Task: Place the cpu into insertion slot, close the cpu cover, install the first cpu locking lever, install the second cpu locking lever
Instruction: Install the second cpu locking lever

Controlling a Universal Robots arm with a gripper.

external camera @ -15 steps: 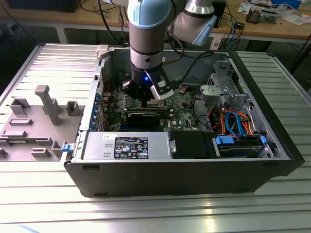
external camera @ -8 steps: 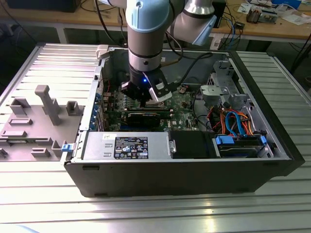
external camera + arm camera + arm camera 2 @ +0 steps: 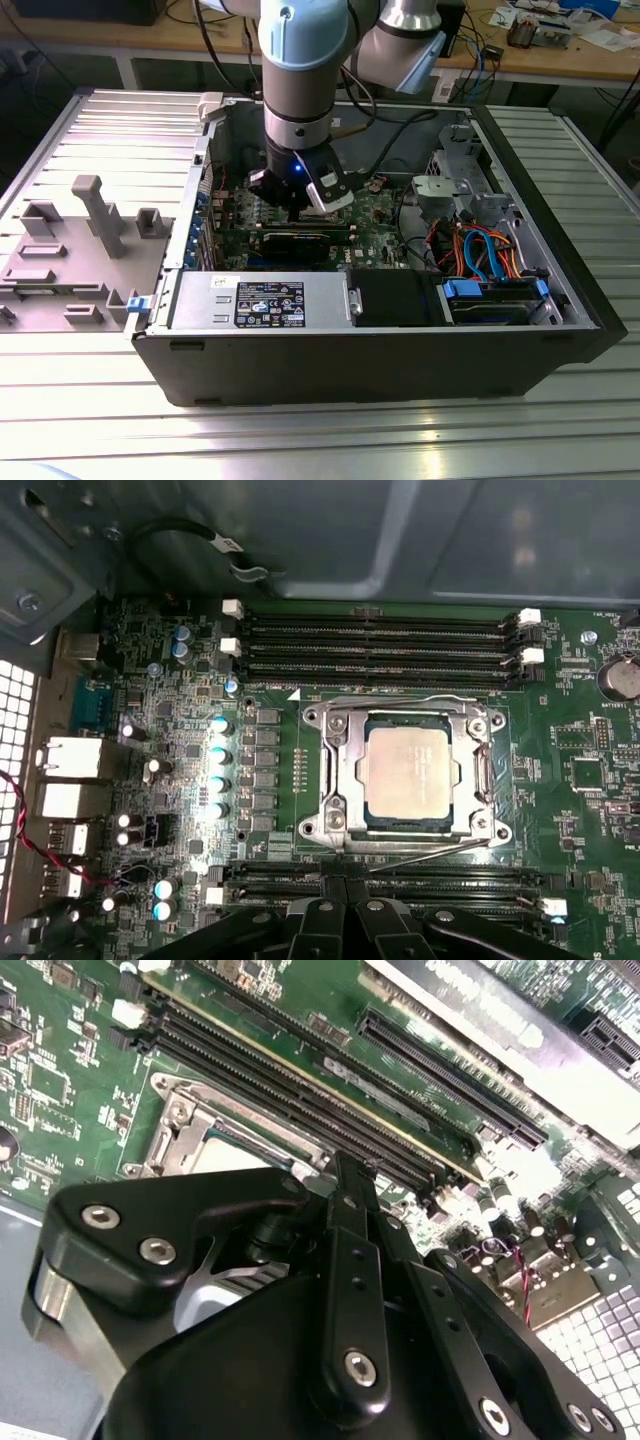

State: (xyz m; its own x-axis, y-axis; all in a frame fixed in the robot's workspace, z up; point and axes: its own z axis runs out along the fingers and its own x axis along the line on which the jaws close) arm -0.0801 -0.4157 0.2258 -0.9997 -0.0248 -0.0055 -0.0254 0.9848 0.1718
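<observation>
Gripper: low over the motherboard, just beside the socket; fingers pressed together, holding nothing.
Cpu: seated flat in the insertion slot.
Cpu cover: closed around the chip.
Memory slots: flanking the socket.

The open black computer case rests on a ribbed silver aluminium table. Behind the gripper stands a long wooden workbench with loose cables. Lighting is bright and even.
</observation>
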